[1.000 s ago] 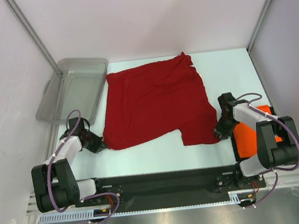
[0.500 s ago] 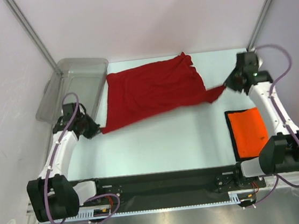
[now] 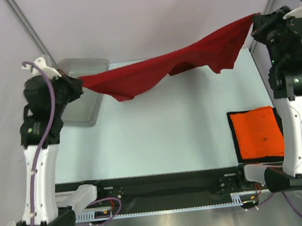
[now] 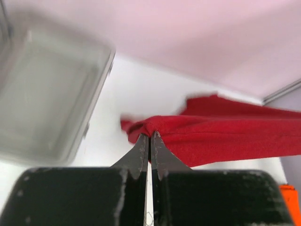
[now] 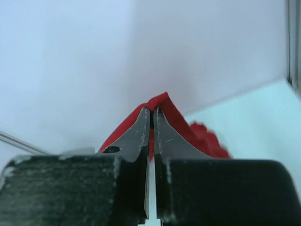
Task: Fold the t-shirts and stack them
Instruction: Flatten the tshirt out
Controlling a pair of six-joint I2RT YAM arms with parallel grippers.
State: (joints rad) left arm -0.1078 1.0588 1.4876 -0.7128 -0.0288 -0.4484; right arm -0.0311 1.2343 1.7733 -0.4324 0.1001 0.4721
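The dark red t-shirt (image 3: 178,61) hangs in the air, stretched between both raised arms over the back of the table. My left gripper (image 3: 80,83) is shut on its left corner, shown in the left wrist view (image 4: 150,134) with red cloth (image 4: 225,136) trailing right. My right gripper (image 3: 254,20) is shut on its right corner, shown in the right wrist view (image 5: 153,110) with cloth (image 5: 174,117) pinched between the tips. The bright orange t-shirt (image 3: 258,132) lies folded flat on a dark mat at the right front.
A translucent grey plastic tub (image 3: 81,102) stands at the back left, partly behind my left arm; it also shows in the left wrist view (image 4: 42,99). Frame posts stand at the back corners. The white table top (image 3: 163,128) lies under the hanging shirt.
Both arms rose and lifted the red shirt off the table. It lay spread flat a second ago and now hangs stretched between the two grippers.
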